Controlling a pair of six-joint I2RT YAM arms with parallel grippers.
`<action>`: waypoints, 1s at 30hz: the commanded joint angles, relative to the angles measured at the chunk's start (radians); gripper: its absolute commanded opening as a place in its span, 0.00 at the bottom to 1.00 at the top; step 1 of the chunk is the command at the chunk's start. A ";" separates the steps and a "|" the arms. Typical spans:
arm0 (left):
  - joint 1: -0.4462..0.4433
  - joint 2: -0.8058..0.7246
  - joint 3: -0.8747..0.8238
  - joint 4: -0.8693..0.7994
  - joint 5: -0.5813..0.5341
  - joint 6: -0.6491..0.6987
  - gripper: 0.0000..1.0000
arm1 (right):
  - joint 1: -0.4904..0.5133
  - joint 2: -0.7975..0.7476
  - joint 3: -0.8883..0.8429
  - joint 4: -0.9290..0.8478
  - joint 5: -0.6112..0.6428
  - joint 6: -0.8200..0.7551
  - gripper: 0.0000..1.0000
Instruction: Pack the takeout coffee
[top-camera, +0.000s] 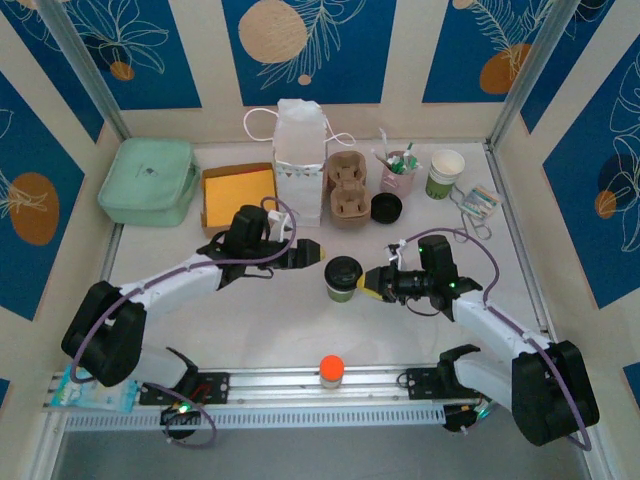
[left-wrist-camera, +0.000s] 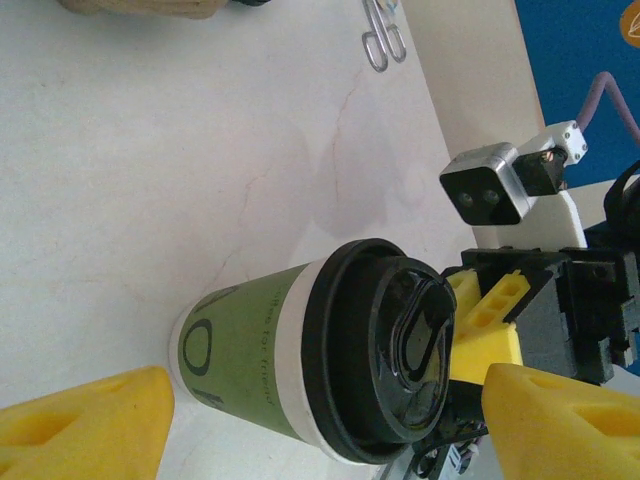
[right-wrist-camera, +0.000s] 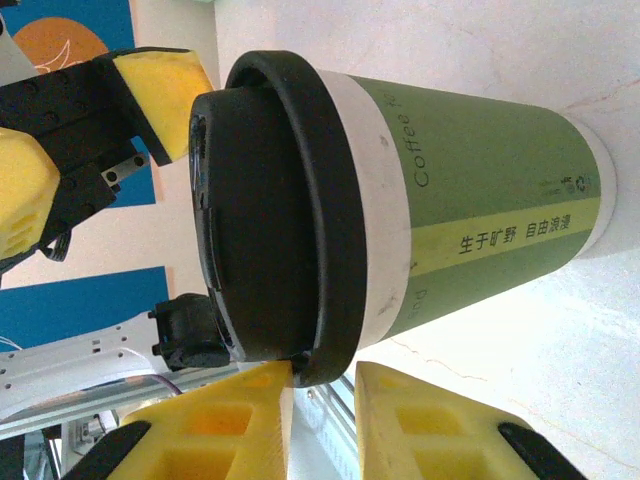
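Note:
The takeout coffee (top-camera: 343, 278), a green paper cup with a black lid, stands upright at mid-table. My left gripper (top-camera: 312, 254) is just left of it. In the left wrist view the cup (left-wrist-camera: 270, 355) sits ahead of and between the wide-open yellow fingers (left-wrist-camera: 95, 425) of that gripper (left-wrist-camera: 325, 400), touching neither. My right gripper (top-camera: 368, 285) is at the cup's right side. In the right wrist view the lid's rim (right-wrist-camera: 335, 240) dips into the narrow gap of this gripper (right-wrist-camera: 323, 385). One finger (right-wrist-camera: 240, 425) touches the rim; the other stands just off it.
At the back stand a white paper bag (top-camera: 299, 160), a cardboard cup carrier (top-camera: 347, 190), a loose black lid (top-camera: 386, 208), a pink cup of sticks (top-camera: 398, 172) and a lidless green-and-white cup (top-camera: 445, 172). A mint pouch (top-camera: 148, 180) and an orange box (top-camera: 238, 192) lie back left.

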 joint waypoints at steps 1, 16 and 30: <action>-0.013 0.009 0.027 -0.005 -0.009 0.026 0.81 | 0.009 -0.020 0.009 -0.030 0.002 -0.030 0.24; -0.025 0.011 0.038 -0.070 -0.036 0.063 0.81 | 0.001 -0.101 0.018 -0.151 0.035 -0.083 0.48; -0.061 -0.041 -0.037 0.026 0.005 -0.079 0.83 | -0.089 -0.080 0.245 -0.366 0.098 -0.245 0.61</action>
